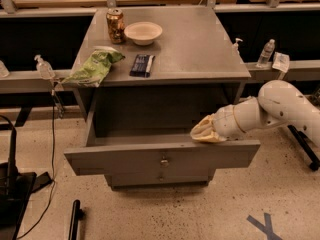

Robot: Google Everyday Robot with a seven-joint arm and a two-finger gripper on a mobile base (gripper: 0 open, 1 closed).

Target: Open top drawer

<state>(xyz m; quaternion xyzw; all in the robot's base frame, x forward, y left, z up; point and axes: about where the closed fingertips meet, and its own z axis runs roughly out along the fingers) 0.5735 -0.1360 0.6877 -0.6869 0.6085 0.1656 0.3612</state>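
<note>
The top drawer (125, 159) is a wide dull grey panel with a small round metal knob (164, 160) at its centre. It stands pulled far out from the grey cabinet (200, 49), and its inside shows as a dark hollow. My gripper (202, 132), pale and cream-coloured, sits at the drawer's top front edge, right of centre, at the end of my white arm (270, 109) that reaches in from the right. A narrower grey drawer (160, 178) shows just under the open one.
On the cabinet top lie a drink can (115, 26), a white bowl (143, 33), a green chip bag (92, 68) and a dark bar (142, 65). Bottles (265, 53) stand on side ledges. A black stand (10, 184) is at the left.
</note>
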